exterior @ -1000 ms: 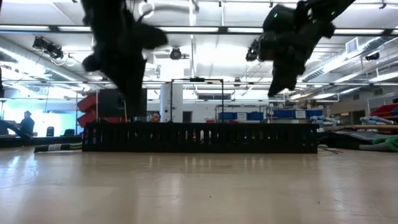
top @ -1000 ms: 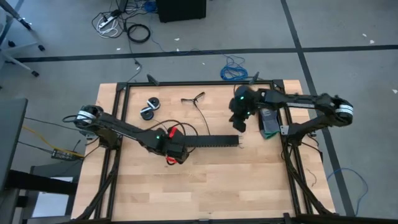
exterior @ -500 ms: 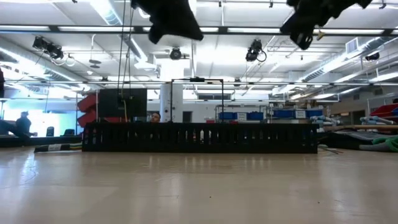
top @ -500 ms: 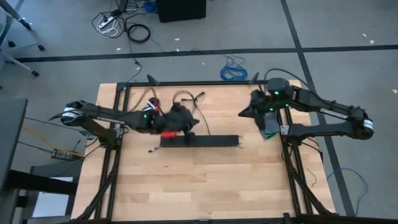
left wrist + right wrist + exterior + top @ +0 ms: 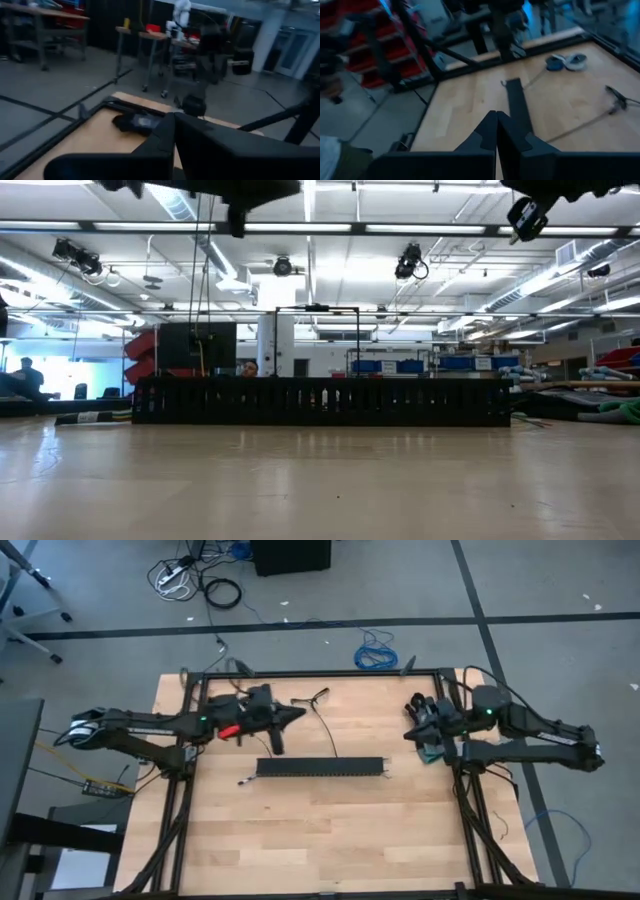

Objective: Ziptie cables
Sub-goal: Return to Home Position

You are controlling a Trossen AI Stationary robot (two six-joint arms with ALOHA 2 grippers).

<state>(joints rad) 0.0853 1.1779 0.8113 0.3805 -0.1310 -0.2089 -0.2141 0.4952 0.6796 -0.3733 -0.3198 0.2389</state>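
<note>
Hovering above the table, both grippers pinched closed and empty.
Left gripper: upper centre-left of the high view. Right gripper: upper right. Each wrist view shows the fingers pressed together. Black cable duct: frame centre, lid on. Cables: thin ends show at both the duct's tips. Zipties: upper centre, just beside the left gripper.

Black slotted duct — pale striped wood table — blue cable.
</note>
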